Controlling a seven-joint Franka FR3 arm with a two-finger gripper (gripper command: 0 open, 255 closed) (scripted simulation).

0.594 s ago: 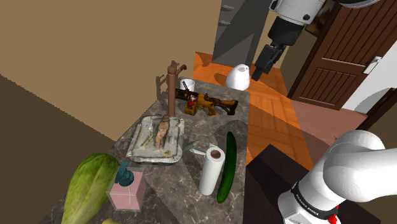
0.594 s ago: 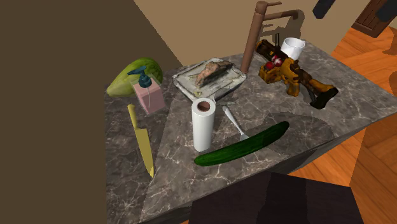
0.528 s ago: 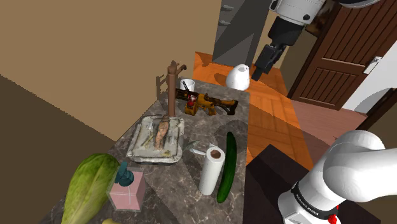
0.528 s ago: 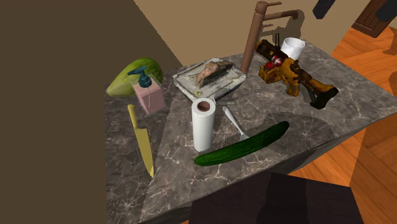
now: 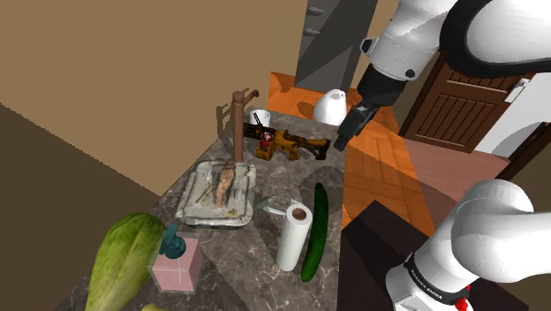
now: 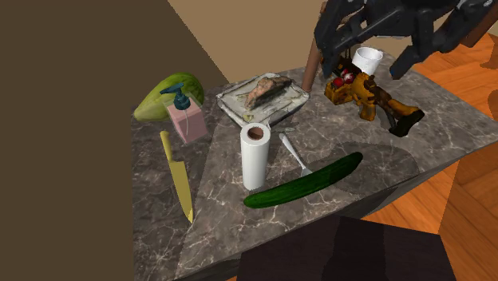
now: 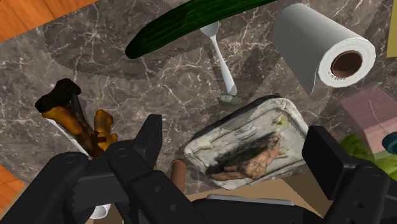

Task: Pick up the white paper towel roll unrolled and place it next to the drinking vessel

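While the white paper towel roll with a brown core (image 6: 255, 157) stands upright on the dark marbled countertop (image 6: 223, 215), well apart from the black two-finger gripper (image 5: 341, 140), the gripper hangs above the counter with its fingers spread wide and nothing between them. A long dark green cucumber (image 6: 307, 181) and a grey fork (image 6: 297, 157) lie just beside the roll. Nearer the gripper sits a grey tray (image 5: 190, 196) holding a fish. A brown-and-orange toy gun (image 6: 369, 94) lies closest to the gripper, next to the white cup (image 6: 368, 58).

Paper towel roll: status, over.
Gripper open, empty, high over the counter. Paper towel roll upright, not yet grasped. Cucumber and fork close beside it; white cup beside the toy gun.
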